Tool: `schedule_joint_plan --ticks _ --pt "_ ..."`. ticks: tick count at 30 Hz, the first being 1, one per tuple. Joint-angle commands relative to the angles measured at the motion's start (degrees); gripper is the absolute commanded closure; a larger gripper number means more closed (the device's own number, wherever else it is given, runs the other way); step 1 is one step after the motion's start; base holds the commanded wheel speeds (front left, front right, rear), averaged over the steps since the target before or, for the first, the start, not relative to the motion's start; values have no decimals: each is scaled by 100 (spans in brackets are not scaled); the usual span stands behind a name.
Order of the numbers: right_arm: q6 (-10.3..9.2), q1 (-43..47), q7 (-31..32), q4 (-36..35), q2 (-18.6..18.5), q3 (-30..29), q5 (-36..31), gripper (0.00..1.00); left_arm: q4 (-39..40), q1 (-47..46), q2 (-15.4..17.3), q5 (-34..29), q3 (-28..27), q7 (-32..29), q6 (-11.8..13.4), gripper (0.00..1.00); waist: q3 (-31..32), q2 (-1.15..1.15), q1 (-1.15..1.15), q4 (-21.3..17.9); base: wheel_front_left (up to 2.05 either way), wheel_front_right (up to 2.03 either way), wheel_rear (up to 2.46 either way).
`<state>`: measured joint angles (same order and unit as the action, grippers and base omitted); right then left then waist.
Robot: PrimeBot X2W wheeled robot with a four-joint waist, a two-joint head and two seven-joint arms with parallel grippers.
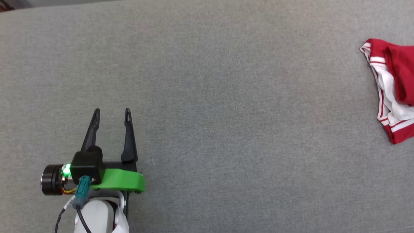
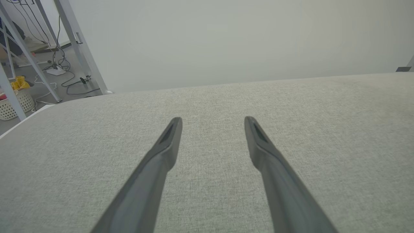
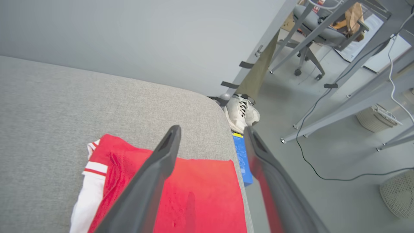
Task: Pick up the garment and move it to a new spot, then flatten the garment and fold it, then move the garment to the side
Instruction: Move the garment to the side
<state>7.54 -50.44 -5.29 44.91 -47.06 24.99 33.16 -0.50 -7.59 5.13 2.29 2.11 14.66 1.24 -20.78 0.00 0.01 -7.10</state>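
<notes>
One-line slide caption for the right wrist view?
Open right hand poised over the folded red garment near the grey surface's rounded corner.

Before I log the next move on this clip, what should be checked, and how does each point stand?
1. Garment folded and lying at the right side of the table: ok.
2. Right gripper open, nothing between its fingers: ok.
3. Left gripper open and empty, over bare table: ok.
4. Garment wholly on the table: cannot tell; its red edge reaches the table's rim.
5. Right gripper lifted clear of the cloth: cannot tell.
6. Space beside that corner free: not ok; a person's shoe and a blue box are there.
</notes>
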Motion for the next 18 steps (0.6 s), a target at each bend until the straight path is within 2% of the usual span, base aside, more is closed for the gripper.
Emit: schedule_joint_plan --ticks 1,5,9,14,18 --pt "-5 151 -257 -123 125 -88 -121 0 -27 112 -27 63 -26 34 34 0 423 0 -1 198 0 0 0" --pt "-5 436 -806 -465 454 -592 -417 0 -72 274 -66 122 -60 34 44 0 681 0 -1 346 0 0 0" --pt "-5 876 -955 -1041 915 -1324 -852 0 -127 383 -90 155 -82 34 17 0 891 0 -1 495 0 0 0" --pt "-5 1778 -968 -2418 1835 -2392 -1529 0 -212 433 -120 194 -94 34 -30 0 1084 0 -1 672 0 0 0" --pt "-5 2525 -969 -3362 2536 -2746 -1863 0 -274 437 -142 211 -77 34 -62 0 1206 0 -1 784 0 0 0"
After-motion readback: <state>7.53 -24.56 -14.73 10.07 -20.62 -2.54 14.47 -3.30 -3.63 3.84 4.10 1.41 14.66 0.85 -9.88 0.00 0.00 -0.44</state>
